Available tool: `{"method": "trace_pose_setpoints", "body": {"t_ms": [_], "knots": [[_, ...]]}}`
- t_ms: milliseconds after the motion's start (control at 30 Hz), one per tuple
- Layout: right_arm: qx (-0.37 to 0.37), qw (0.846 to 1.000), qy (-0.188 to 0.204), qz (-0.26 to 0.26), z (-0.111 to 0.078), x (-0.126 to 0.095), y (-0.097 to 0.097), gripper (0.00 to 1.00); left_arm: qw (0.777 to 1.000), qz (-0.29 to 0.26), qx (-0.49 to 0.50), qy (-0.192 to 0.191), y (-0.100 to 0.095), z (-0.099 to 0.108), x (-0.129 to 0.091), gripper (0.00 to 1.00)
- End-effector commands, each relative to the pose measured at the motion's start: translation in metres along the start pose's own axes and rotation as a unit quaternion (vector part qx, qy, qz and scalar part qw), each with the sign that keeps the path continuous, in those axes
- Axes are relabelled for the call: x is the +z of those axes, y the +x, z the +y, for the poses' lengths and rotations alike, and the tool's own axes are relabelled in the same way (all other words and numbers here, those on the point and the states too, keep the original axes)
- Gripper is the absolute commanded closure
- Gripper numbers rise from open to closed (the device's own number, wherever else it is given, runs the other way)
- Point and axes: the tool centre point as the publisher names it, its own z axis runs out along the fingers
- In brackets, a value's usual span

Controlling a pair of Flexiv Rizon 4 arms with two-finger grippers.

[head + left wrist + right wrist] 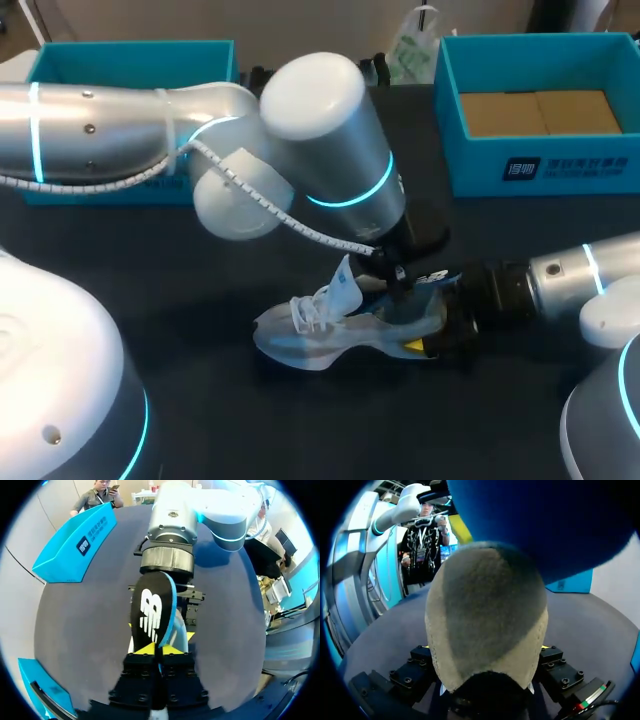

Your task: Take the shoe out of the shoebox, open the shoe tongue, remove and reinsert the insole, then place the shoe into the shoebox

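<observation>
Shoe [320, 335], one only, pale, lay on the dark tabletop [200, 300] near the middle. Its long axis ran across the tabletop, with the toe toward my left and the heel toward my right arm. Its tongue [345, 285] stood lifted above the laces. The right hand [425, 345] gripped the heel, one finger on each side; in the right wrist view the heel filled the space between the fingers. The one insole [150, 605], black with a blue edge, was partly out of the shoe and pinched near its middle in the left hand [159, 650], just above the heel. Two teal boxes stood along the far side, well apart: the left shoebox [130, 48] and the right shoebox [540, 165].
</observation>
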Motion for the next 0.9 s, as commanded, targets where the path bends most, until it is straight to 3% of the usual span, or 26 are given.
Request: {"method": "trace_pose_setpoints", "body": {"t_ms": [33,267,533,700,900], "knots": [[0.0,1.0,0.002,-0.001,0.002,0.0,0.001,1.0,1.0,-0.005,0.003,-0.003,0.001,-0.001,-0.006,0.43],[0.0,1.0,0.002,-0.001,0.002,0.0,0.001,1.0,0.999,-0.031,0.015,0.008,0.009,0.003,-0.02,0.29],[0.0,1.0,0.002,-0.001,0.002,0.0,0.001,1.0,0.996,-0.084,0.018,0.02,0.017,0.002,-0.025,0.33],[0.0,1.0,0.002,-0.001,0.002,0.0,0.001,1.0,0.995,-0.1,0.018,0.02,0.017,0.0,-0.024,0.42],[0.0,1.0,0.002,-0.001,0.002,0.0,0.001,1.0,0.99,-0.138,0.009,0.015,0.019,-0.006,-0.019,0.42]]}}
